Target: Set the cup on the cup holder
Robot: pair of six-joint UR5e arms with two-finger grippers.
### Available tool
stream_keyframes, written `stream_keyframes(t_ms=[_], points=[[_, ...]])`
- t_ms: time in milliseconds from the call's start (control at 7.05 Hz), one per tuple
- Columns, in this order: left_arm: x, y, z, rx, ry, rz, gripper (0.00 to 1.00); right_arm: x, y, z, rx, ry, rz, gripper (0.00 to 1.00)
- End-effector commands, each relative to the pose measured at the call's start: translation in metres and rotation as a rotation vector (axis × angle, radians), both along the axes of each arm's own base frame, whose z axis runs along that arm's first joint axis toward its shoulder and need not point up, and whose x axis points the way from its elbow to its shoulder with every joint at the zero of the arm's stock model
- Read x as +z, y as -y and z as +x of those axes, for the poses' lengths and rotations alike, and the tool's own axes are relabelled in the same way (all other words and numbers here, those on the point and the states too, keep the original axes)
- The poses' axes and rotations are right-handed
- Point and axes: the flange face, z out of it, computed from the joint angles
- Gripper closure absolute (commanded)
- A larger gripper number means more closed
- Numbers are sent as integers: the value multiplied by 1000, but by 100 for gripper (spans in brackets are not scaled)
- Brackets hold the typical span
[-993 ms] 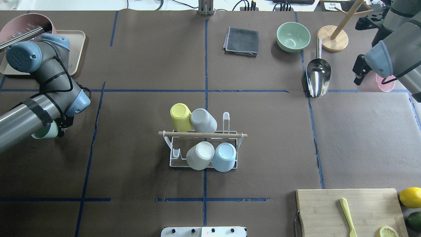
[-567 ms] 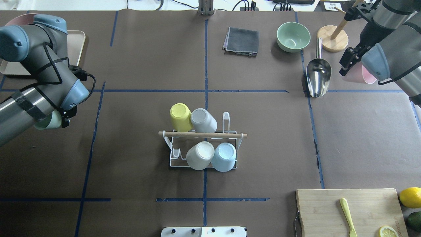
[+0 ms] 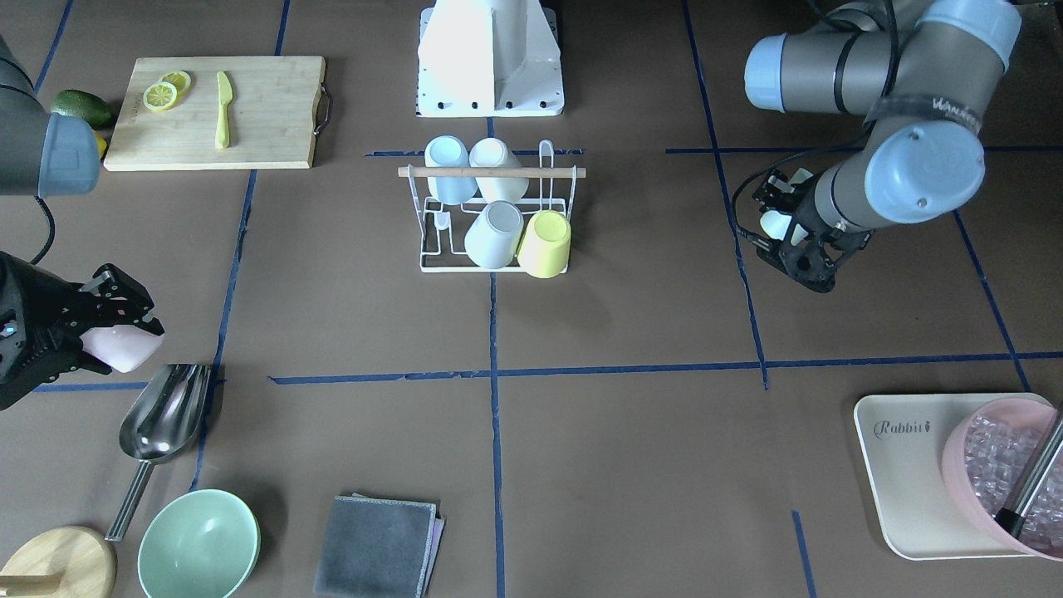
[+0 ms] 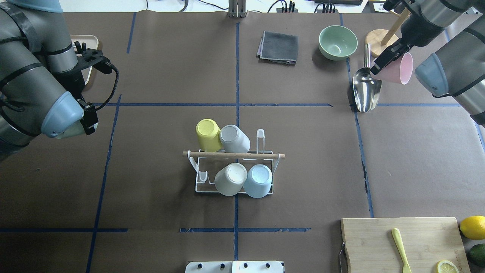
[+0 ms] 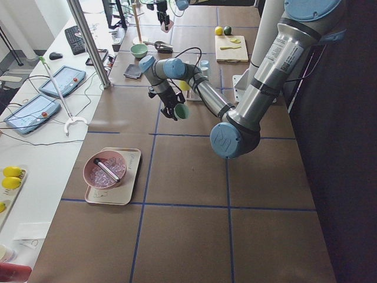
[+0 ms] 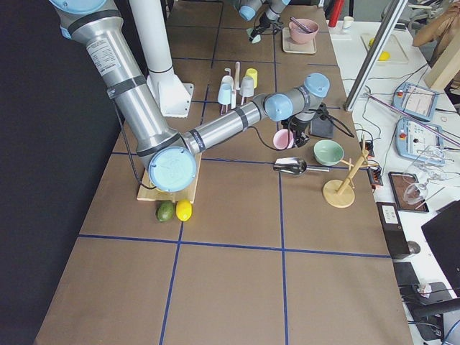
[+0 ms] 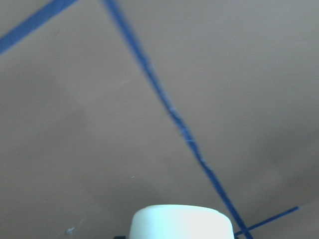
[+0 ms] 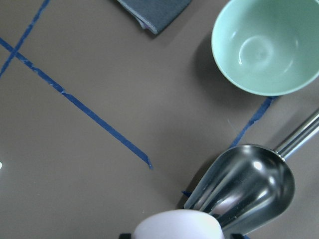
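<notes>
Nearest the robot, at its right, a wooden cutting board [image 4: 379,235] carries a yellow knife [image 4: 401,248] and two lemon slices [image 4: 447,266]. A whole lemon [image 4: 473,226] and an avocado [image 4: 478,253] lie just beside it, both cut by the picture's edge. At mid-table stands the cup holder [image 4: 233,154], with four cups upended on its prongs: white [image 4: 230,178] and light blue [image 4: 258,180] on the near row, yellow [image 4: 208,133] and grey [image 4: 234,138] on the far row. One prong in each row is bare. Well apart from it, to the robot's left, the left gripper [image 4: 86,123] is closed on a pale green cup [image 4: 70,131] held off the table. Farther out on the right, the right gripper [image 4: 382,64] clamps a pink cup [image 4: 396,68], tilted on its side in the air just beside an empty metal scoop [image 4: 366,89]. Beyond lie an empty green bowl [image 4: 338,42], a folded grey cloth [image 4: 278,47] and a wooden mug tree [image 4: 382,45] half hidden by the right arm. At the far left, a tray [image 3: 905,473] bears a pink bowl [image 3: 955,473] of clear pieces with a metal handle [image 3: 1034,477] in it. From overhead the left arm covers most of that tray and of the green cup. Each wrist view shows only a cup's base at its lower edge, and the left one is blurred.
</notes>
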Motion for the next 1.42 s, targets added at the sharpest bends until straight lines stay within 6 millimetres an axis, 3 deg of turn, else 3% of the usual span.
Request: stream_keyframes(t_ms=[0, 142, 284, 426, 567, 851, 993, 1277], points=[[-42, -4, -12, -18, -123, 173, 92, -18, 1, -4, -49, 46, 160, 100], [-63, -1, -22, -34, -206, 296, 92, -23, 1, -1, -86, 83, 332, 100], [-72, -10, -32, -37, -255, 364, 92, -28, -3, 2, -96, 115, 440, 100], [-89, -5, -46, -75, -322, 466, 93, -36, -5, 4, -86, 141, 523, 100], [-99, -4, -47, -122, -374, 505, 93, -40, -8, 7, -71, 164, 570, 100], [-130, -24, -28, -200, -537, 564, 94, -48, -12, 10, 22, 238, 619, 100], [-128, -33, -28, -210, -600, 610, 94, -44, -13, 11, 84, 294, 625, 100], [-144, -59, -4, -228, -730, 819, 94, -49, -22, 8, 209, 408, 670, 100]])
